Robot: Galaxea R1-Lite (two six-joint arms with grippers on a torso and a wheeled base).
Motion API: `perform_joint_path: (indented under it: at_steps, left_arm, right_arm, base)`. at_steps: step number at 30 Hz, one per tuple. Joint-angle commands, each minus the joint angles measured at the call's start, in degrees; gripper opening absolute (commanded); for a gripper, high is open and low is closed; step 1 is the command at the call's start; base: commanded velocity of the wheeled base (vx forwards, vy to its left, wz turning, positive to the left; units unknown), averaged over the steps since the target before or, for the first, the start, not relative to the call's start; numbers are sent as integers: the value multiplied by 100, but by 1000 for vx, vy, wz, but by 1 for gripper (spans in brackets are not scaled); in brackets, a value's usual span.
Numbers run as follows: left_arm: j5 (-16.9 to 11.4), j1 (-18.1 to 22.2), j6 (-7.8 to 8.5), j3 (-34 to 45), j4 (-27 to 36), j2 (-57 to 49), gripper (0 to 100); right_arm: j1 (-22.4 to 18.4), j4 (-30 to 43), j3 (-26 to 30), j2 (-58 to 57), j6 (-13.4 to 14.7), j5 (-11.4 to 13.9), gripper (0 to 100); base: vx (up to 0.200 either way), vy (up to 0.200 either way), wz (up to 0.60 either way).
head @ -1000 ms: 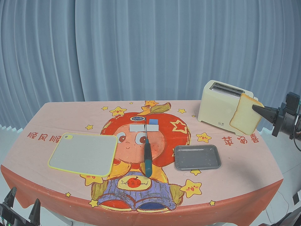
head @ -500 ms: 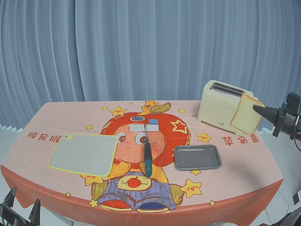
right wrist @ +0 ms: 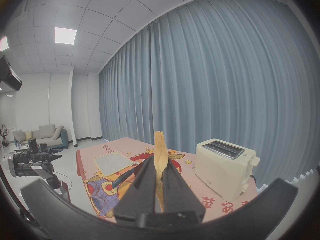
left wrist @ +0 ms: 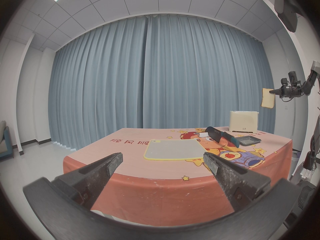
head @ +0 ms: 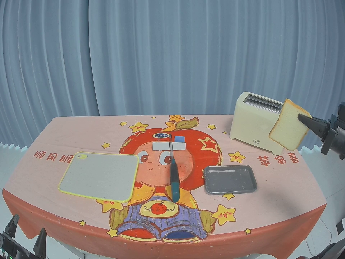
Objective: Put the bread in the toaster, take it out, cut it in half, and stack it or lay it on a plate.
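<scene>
so the left claw (head: pixel 28 231) is hanging low off the near left edge of the table (head: pixel 90 133), fingers spread wide and gripping nothing; the cutting board (head: pixel 99 176) is lying flat on the cloth, out beyond that claw and a bit to its right; further right of it the knife (head: pixel 174 173) is lying along the middle of the table, teal handle pointing back at the robot and blade pointing away; the grey plate (head: pixel 230 179) is sitting well apart from both claws, lower than the right claw (head: pixel 301 118) and off to its left; the toaster (head: pixel 253 121) is standing at the far right of the table, just left of the right claw and below it, slots facing up; the right claw is clenching the bread (head: pixel 289 130) by one edge, both fingers squeezing the slice; the bread is hanging upright in the air off the claw's tip, near the toaster's right end but clear of it, not yet in a slot
</scene>
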Motion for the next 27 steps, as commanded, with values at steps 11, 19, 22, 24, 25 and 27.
perform_joint_path:
  at_steps: [11,19,22,24,25,27]
  left_arm:
    - [11,1,-53,101,-2,4,100]
    - [11,1,-53,101,-2,4,100]
    - [11,1,-44,101,-2,4,100]
    - [11,1,-35,101,-2,4,100]
    - [11,1,-26,101,-2,4,100]
    - [11,1,-18,101,-2,4,100]
  right_arm:
    - [114,6,281,-187,-29,5,0]
    - [430,-3,369,-161,-29,-259,0]
    - [439,-3,369,-178,-29,-259,0]
    - [492,-3,378,-178,-29,-259,0]
    - [527,-3,378,-178,-29,-259,0]
    - [553,-3,386,-178,-29,-259,0]
  base:
    - [0,200,0]
    - [0,200,0]
    - [-133,200,0]
    - [-200,100,0]
    - [-200,0,0]
    - [-200,0,0]
